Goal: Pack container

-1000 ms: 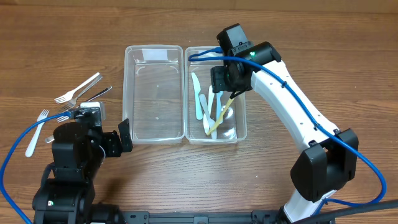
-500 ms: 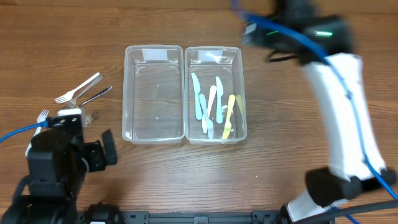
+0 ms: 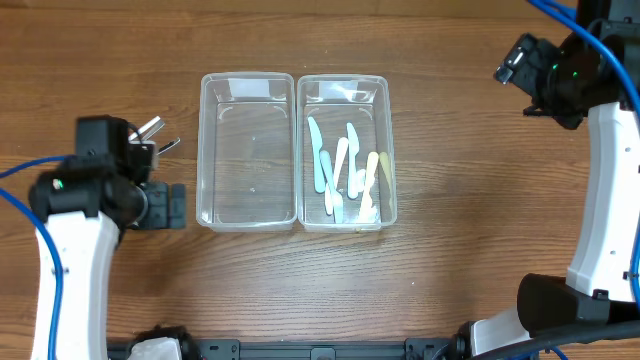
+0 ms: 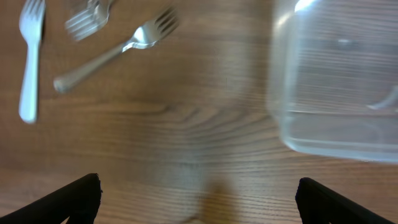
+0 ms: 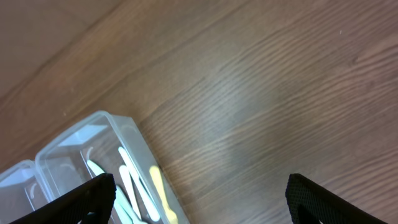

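Beside the left container (image 3: pixel 248 150), right container (image 3: pixel 345 98) holding plastic knives (image 3: pixel 319 160)

Wide bare brown wooden table (image 3: pixel 460 250) right of and in front of 2 touching clear rectangular plastic tubs. Left tub (image 3: pixel 204 150) open-topped, unfilled; right tub (image 3: pixel 391 130) crowded by pastel plastic knives (image 3: pixel 340 170). Silver metal fork (image 4: pixel 118 51), white plastic fork (image 4: pixel 28 59) clutter left side.
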